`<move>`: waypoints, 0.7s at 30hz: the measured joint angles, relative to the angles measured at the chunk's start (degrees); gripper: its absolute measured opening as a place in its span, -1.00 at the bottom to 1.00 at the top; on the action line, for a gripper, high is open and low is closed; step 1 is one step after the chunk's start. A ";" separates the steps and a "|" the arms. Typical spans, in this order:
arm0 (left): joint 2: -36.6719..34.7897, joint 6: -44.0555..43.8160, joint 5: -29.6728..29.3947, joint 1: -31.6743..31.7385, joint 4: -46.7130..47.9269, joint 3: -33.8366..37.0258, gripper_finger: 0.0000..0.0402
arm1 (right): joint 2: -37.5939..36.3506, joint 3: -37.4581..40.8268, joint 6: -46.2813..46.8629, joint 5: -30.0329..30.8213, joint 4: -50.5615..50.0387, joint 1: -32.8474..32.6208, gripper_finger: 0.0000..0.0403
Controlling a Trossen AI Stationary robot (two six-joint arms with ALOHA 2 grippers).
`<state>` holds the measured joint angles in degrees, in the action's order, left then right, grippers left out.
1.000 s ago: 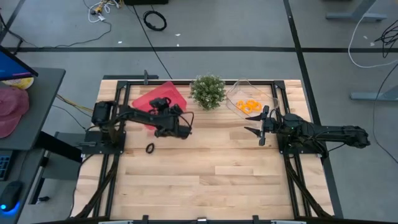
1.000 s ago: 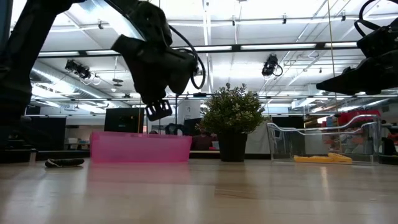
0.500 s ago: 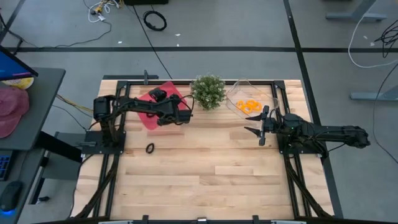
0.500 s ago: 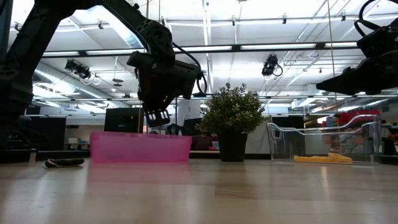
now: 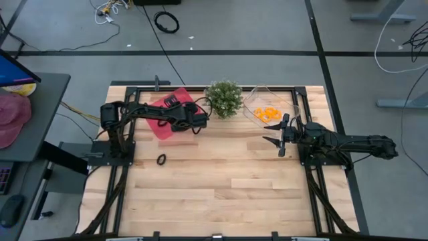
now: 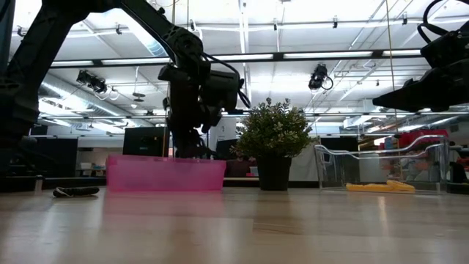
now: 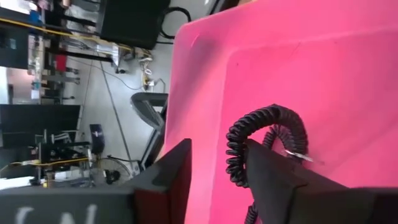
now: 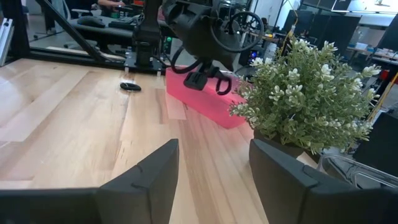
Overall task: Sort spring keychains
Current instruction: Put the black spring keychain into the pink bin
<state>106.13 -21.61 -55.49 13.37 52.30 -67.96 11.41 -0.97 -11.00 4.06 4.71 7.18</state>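
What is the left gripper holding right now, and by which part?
Cannot tell: a black spring keychain sits between the left gripper's parted fingers over the pink tray, apparently against one finger only.

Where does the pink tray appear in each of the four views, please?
High view: pink tray at the table's back left, partly under the left arm.
Low view: pink tray left of centre, on the table.
Left wrist view: pink tray fills most of the picture.
Right wrist view: pink tray at the centre, far off.
Shared landmark: potted plant, beside the tray; not in the left wrist view.
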 joint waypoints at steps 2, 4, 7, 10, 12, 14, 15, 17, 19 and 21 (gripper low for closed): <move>0.00 -0.02 0.30 -0.02 0.12 0.00 -0.19 | 0.01 0.00 0.00 0.01 0.00 0.02 -0.01; -0.05 0.13 2.06 -0.04 0.26 0.00 -0.12 | 0.00 0.00 0.00 0.00 -0.01 0.01 -0.01; -0.97 1.00 6.80 -0.04 0.37 -0.01 -0.04 | -0.01 0.00 0.00 0.01 -0.01 0.01 -0.01; -3.03 0.69 7.64 -0.07 1.05 -0.02 0.00 | 0.01 0.00 0.00 0.01 -0.04 0.00 -0.01; -5.01 0.50 8.42 -0.10 0.79 -0.02 0.00 | 0.01 0.00 0.00 -0.01 0.00 0.02 -0.01; -7.54 -0.21 8.83 -0.39 0.86 -0.02 0.00 | 0.01 0.00 0.00 0.01 -0.02 0.02 -0.01; -8.81 -0.31 8.79 -0.68 0.85 -0.02 0.00 | 0.01 0.00 0.00 0.00 -0.01 0.01 -0.01; -11.51 -0.51 9.13 -1.34 1.50 -0.04 0.00 | 0.01 0.00 0.00 0.00 -0.02 0.00 -0.01; -13.96 -1.30 9.88 -2.46 2.28 -0.02 0.00 | 0.01 0.00 0.00 0.01 0.00 0.02 -0.01; -16.62 -1.99 11.88 -3.89 4.53 -0.02 0.00 | 0.01 0.00 0.00 0.03 -0.02 0.00 -0.01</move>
<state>89.51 -23.59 -43.60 9.47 56.83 -67.99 11.42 -0.97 -11.00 4.09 4.69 7.18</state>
